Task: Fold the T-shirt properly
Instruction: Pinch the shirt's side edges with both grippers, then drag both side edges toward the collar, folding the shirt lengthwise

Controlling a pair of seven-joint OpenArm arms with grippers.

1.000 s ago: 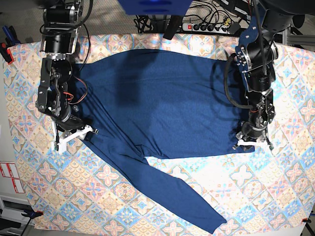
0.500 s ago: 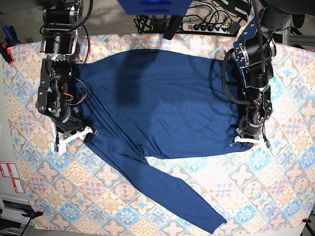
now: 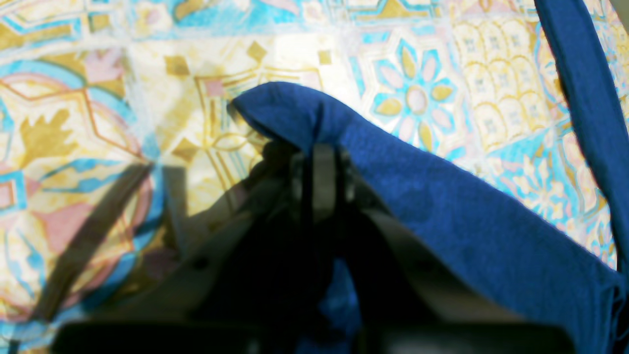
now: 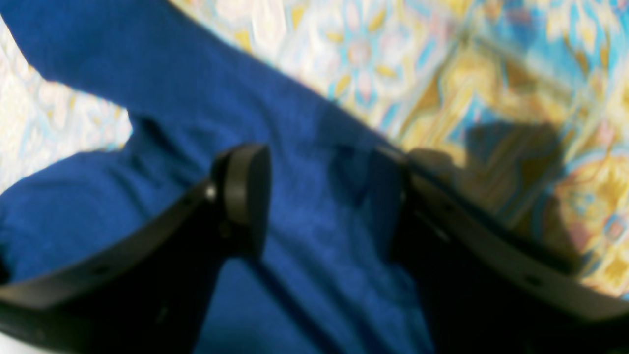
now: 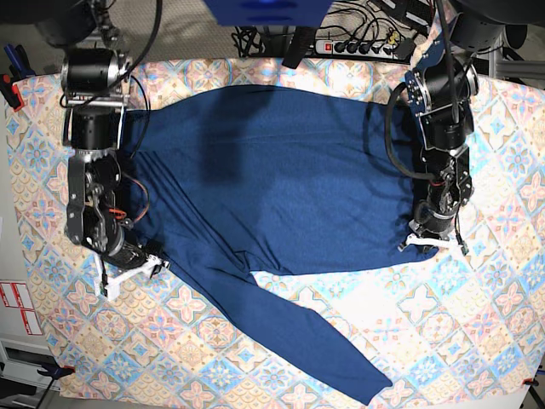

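Observation:
The dark navy T-shirt (image 5: 272,179) lies spread flat on the patterned tablecloth, with one long sleeve (image 5: 298,332) running toward the front right. At the shirt's right edge, my left gripper (image 5: 433,243) is shut on a raised fold of the fabric (image 3: 442,196); its closed jaws (image 3: 319,147) pinch the fold's tip. Down at the shirt's left edge near the sleeve, my right gripper (image 5: 129,272) is open. In the right wrist view its two fingers (image 4: 245,191) stand wide apart astride the blue fabric (image 4: 304,221).
The pastel tablecloth (image 5: 477,341) covers the whole table. A power strip (image 5: 358,44) and cables lie behind the back edge. Red-and-white labels (image 5: 17,307) sit off the table's left side.
My left gripper has shut on the shirt's right edge and pulled slightly back. My right arm has slid forward along the shirt's left edge, and its jaws have widened.

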